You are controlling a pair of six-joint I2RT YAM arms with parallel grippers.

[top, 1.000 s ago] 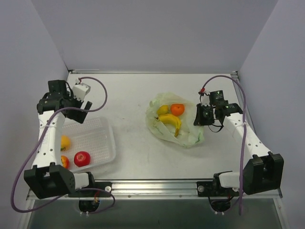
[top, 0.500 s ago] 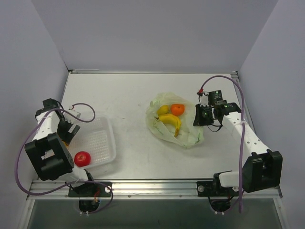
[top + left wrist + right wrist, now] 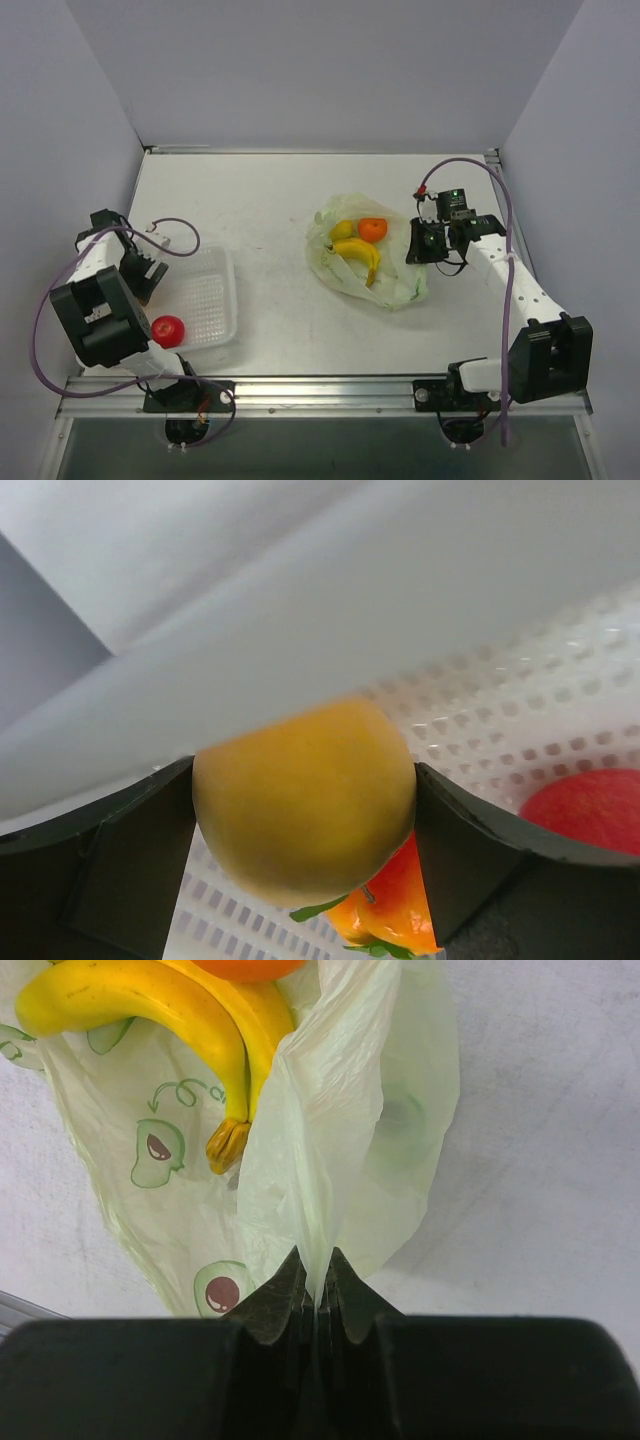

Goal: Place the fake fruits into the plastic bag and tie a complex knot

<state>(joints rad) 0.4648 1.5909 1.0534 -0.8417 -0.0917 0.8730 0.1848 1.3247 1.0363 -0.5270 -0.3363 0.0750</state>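
Observation:
In the left wrist view my left gripper (image 3: 303, 790) is closed around a yellow mango-like fruit (image 3: 300, 830), with a finger touching each side, inside the white perforated basket (image 3: 520, 715). A red-orange strawberry-like piece (image 3: 400, 905) and a red apple (image 3: 590, 810) lie below it. From above, the left gripper (image 3: 137, 277) is down in the basket (image 3: 205, 300), beside the apple (image 3: 168, 330). The pale green bag (image 3: 395, 285) holds bananas (image 3: 360, 258), a lemon (image 3: 342, 230) and an orange (image 3: 373, 229). My right gripper (image 3: 318, 1282) is shut on a fold of bag film (image 3: 320, 1160); it also shows at the bag's right edge in the top view (image 3: 418, 245).
The basket stands at the front left, near the left wall. Grey side walls close in both sides and the back. A metal rail (image 3: 330, 388) runs along the near edge. Purple cables (image 3: 490, 180) loop off both arms.
The left arm has swung from above the basket's far corner down into the basket, and now has the yellow fruit between its fingers. The right gripper has stayed holding the bag.

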